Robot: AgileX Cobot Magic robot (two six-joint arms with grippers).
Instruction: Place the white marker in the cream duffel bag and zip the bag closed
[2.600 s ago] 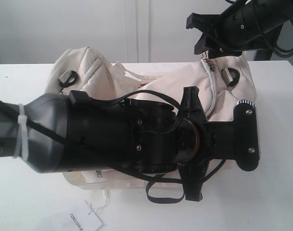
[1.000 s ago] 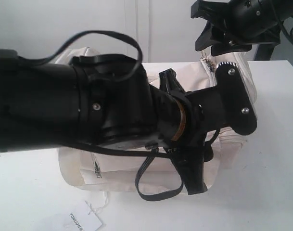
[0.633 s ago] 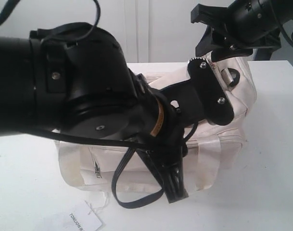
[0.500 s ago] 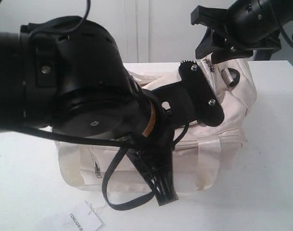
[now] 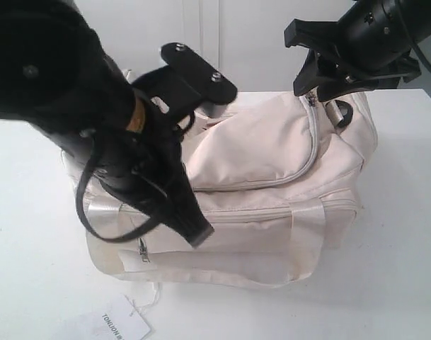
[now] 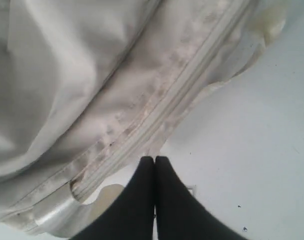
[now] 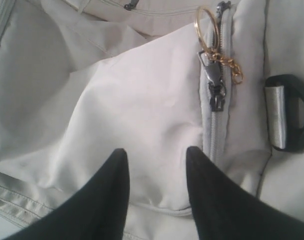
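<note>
The big black left arm has swung up and over to the left since a moment ago, so much more of the cream duffel bag (image 5: 272, 152) shows. The bag has not moved, and the right arm has stayed up at the bag's right end.

The bag sits on the white table (image 5: 399, 269). Its long side runs left to right across the exterior view. The side with the front pocket faces the camera, and a small zip tab (image 5: 141, 249) hangs at the pocket's left end. A shiny cream strap (image 5: 307, 237) runs down the front.

The curved top zip (image 5: 311, 152) looks shut along the part that shows. Its dark slider (image 7: 215, 92) is near the bag's right end, with a gold chain (image 7: 230, 65) and a gold ring (image 7: 207, 27) on it. A black loop (image 7: 287, 117) sits just beside the zip.

The white marker does not show in any view. I cannot tell what is in the bag.

The left gripper (image 6: 154, 159) has its two fingers pressed together with nothing between them. It is by the bag's lower seam, over the table.

The right gripper (image 7: 154, 152) has its fingers apart and holds nothing. It hangs over the bag's top cloth, just beside the slider.

A paper tag (image 5: 123, 324) lies on the table in front of the bag.
</note>
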